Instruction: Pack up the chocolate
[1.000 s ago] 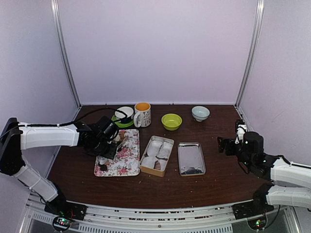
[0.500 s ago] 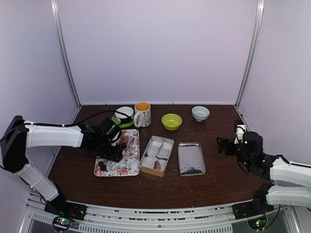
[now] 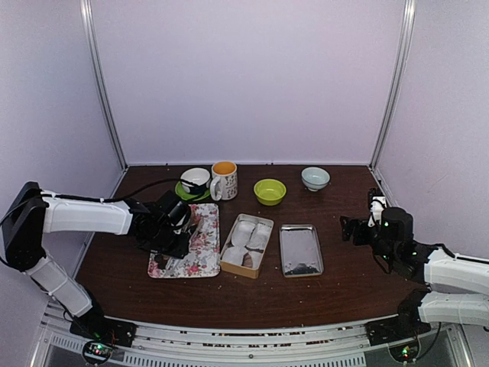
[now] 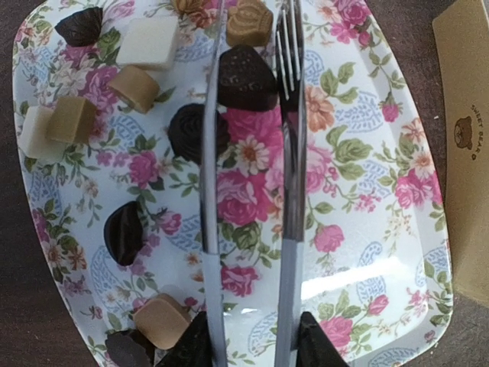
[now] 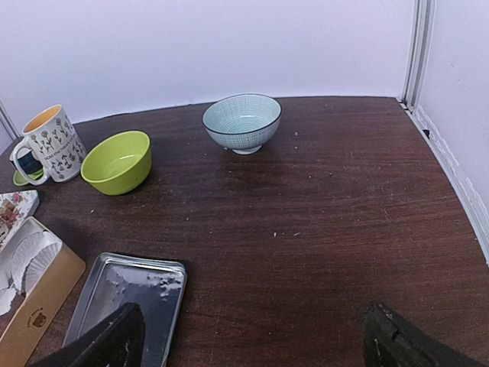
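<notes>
Got the tongs (image 4: 290,229) pinched in the half-closed left gripper (image 4: 256,348), tips straddling a dark chocolate (image 4: 246,76) dead ahead at the floral tray's (image 4: 367,252) far end — lined up along the tongs' length — with the right gripper (image 5: 252,321) gaping empty, well apart.

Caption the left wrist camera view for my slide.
Left gripper holds slim silver tongs astride a dark brown chocolate lump on the rose-patterned tray.
</notes>
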{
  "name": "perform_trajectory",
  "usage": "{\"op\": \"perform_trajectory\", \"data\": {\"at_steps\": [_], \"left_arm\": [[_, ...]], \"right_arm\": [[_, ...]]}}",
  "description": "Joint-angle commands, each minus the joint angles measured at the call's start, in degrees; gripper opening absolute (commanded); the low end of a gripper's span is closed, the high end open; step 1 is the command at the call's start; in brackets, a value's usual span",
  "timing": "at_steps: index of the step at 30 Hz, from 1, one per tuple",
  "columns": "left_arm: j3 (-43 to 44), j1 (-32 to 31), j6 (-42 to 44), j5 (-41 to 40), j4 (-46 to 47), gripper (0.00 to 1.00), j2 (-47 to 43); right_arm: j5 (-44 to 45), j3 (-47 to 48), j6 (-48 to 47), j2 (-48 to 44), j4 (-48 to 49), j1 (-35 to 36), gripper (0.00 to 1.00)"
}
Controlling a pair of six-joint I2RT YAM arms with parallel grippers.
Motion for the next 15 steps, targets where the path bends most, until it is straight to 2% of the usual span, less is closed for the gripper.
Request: {"op": "perform_trajectory", "data": {"at_steps": [1,6,15], "left_arm": [[1.35,-0.29,0.27,-1.52,-1.58,0.34,-2.87],[3.06,-0.28,1.30,-2.53,-4.90,0.26,-5.17],[4.89,-0.33,0.85,0.15,-8.53,0.26,-10.28]], "right_arm": [[-0.36,0.47,-0.41,0.25,1.09,-0.27,1.00],[-0.34,0.47,-0.40,0.34,1.18,-0.27,1.00],[-0.53,0.47,-0.50,0.53,1.44,-0.27,1.00]]}}
